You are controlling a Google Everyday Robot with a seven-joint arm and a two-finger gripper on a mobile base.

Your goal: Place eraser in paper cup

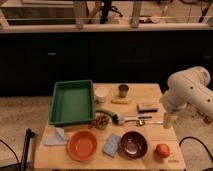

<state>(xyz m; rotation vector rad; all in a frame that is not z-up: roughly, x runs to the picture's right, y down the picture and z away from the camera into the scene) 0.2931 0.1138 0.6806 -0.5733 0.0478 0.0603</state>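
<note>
Gripper hangs just right of the eraser, clenched or released I can't tell. Looks light, stiff: pinch its long sides.

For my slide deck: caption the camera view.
The gripper hangs at the table edge near the eraser; the paper cup stands beside the green tray.

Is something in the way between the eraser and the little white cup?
Yes. The flat yellow strip lies between the eraser and the paper cup, with the dark metal cup just behind it. The gripper hangs by the table's right edge, near the eraser, with nothing visible between them.
</note>
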